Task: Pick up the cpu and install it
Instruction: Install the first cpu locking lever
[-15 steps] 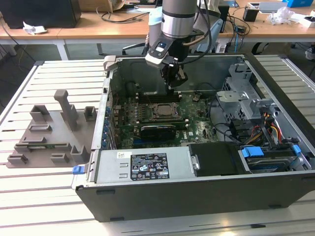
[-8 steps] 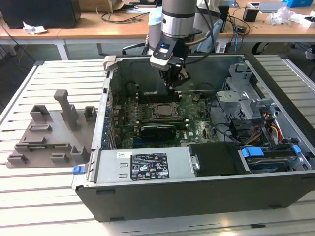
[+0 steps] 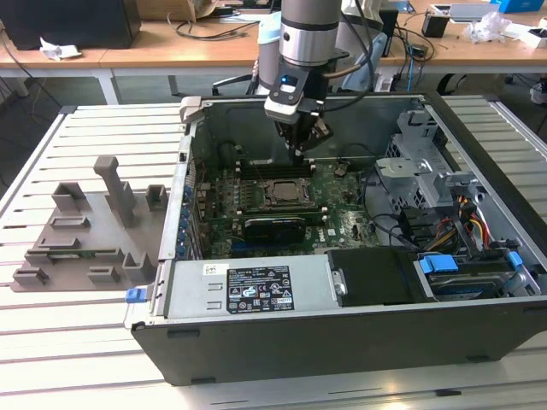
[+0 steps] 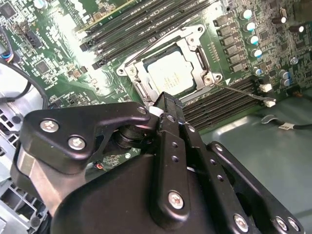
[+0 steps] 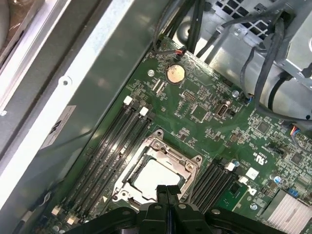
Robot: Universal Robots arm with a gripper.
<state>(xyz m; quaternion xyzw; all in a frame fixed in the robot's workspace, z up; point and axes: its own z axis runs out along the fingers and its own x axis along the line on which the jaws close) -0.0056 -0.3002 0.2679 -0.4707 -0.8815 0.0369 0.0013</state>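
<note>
Looks like the cpu [image 4: 171,78] already sits flat in the socket [image 5: 165,147], with the gripper [image 5: 166,189] hovering just above it, jaws pinched together on nothing.

Your arm [image 3: 304,34] comes straight down from the top edge of the exterior view, its silver-grey barrel upright. Below the barrel, the dark wrist [image 3: 295,96] carries a small silver-white camera [image 3: 285,83]. The black gripper [image 3: 298,152] points downward at the end of the arm. In both wrist views its two fingers [image 5: 161,192] [image 4: 171,105] press flat against each other, with no gap and nothing held between them. In the second wrist view, bolted black linkage bars [image 4: 73,136] spread out behind the fingertips.
</note>
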